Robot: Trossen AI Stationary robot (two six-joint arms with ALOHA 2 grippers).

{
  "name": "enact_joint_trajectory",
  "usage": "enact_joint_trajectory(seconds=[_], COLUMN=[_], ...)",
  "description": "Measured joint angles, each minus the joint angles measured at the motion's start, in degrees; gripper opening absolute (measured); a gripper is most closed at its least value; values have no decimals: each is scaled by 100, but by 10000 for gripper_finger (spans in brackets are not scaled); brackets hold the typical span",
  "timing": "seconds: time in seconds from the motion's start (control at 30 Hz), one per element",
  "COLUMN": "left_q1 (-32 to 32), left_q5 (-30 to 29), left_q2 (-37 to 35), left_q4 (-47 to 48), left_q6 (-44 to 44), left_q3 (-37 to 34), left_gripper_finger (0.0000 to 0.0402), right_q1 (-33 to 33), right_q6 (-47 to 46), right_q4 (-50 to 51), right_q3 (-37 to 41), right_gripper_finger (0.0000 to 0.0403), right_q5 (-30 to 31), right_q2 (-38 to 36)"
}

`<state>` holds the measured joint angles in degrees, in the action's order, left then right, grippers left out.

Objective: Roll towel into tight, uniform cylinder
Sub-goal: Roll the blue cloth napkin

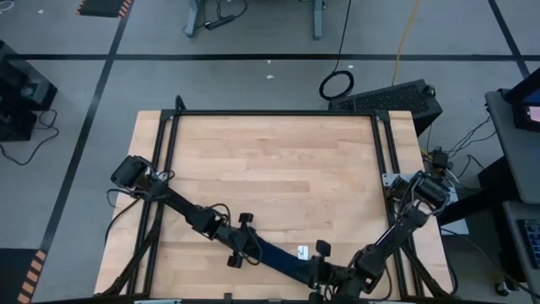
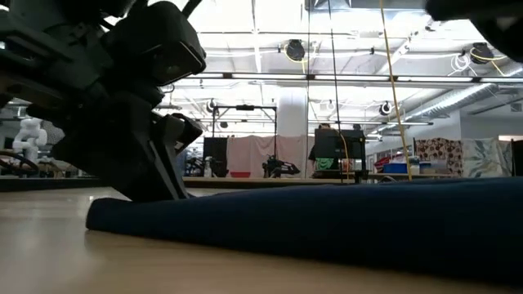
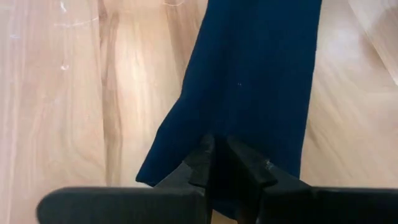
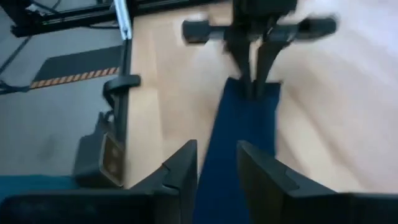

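The towel (image 1: 283, 257) is a narrow dark navy strip with a small white tag (image 1: 302, 251), stretched between my two grippers close to the table's near edge. My left gripper (image 1: 251, 246) is at the strip's left end and shut on it (image 3: 231, 158). In the low view that end (image 2: 106, 219) lies on the wood under the gripper (image 2: 159, 184). My right gripper (image 1: 309, 270) is at the strip's right end, which runs between its fingers (image 4: 216, 167). My left gripper pinches the towel's left end (image 3: 231, 127) between its two fingers, which come slanting down from the table's left, along the strip. That end lies on the wood. My right gripper has the towel's right end (image 4: 217, 186) between its two fingers, which point along the strip from the table's right. The cloth fills the gap; how many layers are held cannot be told.
Black frame rails (image 1: 164, 152) (image 1: 384, 143) run along the table's left and right sides. Bare wood (image 1: 278, 160) lies toward the far edge. A black box (image 1: 396, 97) stands on the floor beyond the far right corner.
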<state>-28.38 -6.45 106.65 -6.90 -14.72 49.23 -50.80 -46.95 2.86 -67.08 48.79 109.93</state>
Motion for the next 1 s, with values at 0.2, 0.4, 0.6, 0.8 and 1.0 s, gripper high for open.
enact_joint_trajectory(seconds=[0.2, 0.4, 0.6, 0.8, 1.0], left_q1=[93, 204, 386, 607, 682], left_q5=[-1, -172, -703, -838, -997], left_q2=[2, -1, -20, -108, -545], left_q4=[22, 389, 1039, 1307, 1813], left_q6=[2, -135, -428, -580, -561], left_q3=[-2, 0, 15, 9, -29], left_gripper_finger=[41, 41, 41, 41, 41], right_q1=[45, 339, 851, 1440, 1716], right_q6=[-795, -1404, -1163, -232, 426], right_q4=[146, 502, 1457, 2290, 2526], right_q3=[-2, -12, -23, -12, 1], right_gripper_finger=[53, 4, 4, 1, 1], right_q5=[-645, -579, -318, -815, -1399], right_q2=[474, 1061, 1000, 691, 350])
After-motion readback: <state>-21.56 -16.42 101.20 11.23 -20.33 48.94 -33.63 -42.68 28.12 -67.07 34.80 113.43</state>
